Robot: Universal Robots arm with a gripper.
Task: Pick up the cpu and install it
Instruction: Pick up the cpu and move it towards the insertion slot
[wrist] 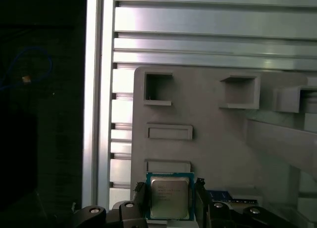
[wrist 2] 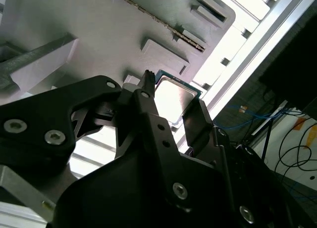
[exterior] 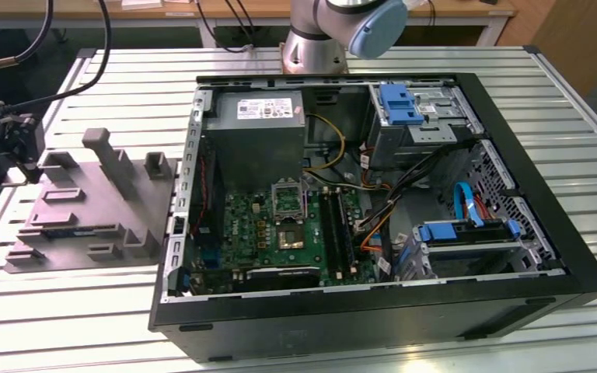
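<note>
The cpu (wrist: 169, 201) is a small square chip with a dull silver top and a thin blue-green rim. It sits between the two black fingers (wrist: 140, 192) of my gripper (wrist: 169, 188), which is shut on its edges. In the second wrist view the cpu (wrist 2: 174, 98) shows just past the fingertips of the gripper (wrist 2: 173, 89), over the grey moulded fixture (wrist 2: 99, 25). In the exterior view the gripper (exterior: 13, 175) hangs at the far left, over the fixture's (exterior: 81, 217) left edge. The green motherboard's metal socket frame (exterior: 288, 203) lies inside the open computer case.
The black computer case (exterior: 382, 311) lies open on the slatted metal table (exterior: 122, 70), with cables, blue drive brackets (exterior: 399, 105) and a power supply (exterior: 257, 132) inside. Upright posts (exterior: 106, 151) rise from the fixture. The arm's base (exterior: 314, 43) stands behind the case.
</note>
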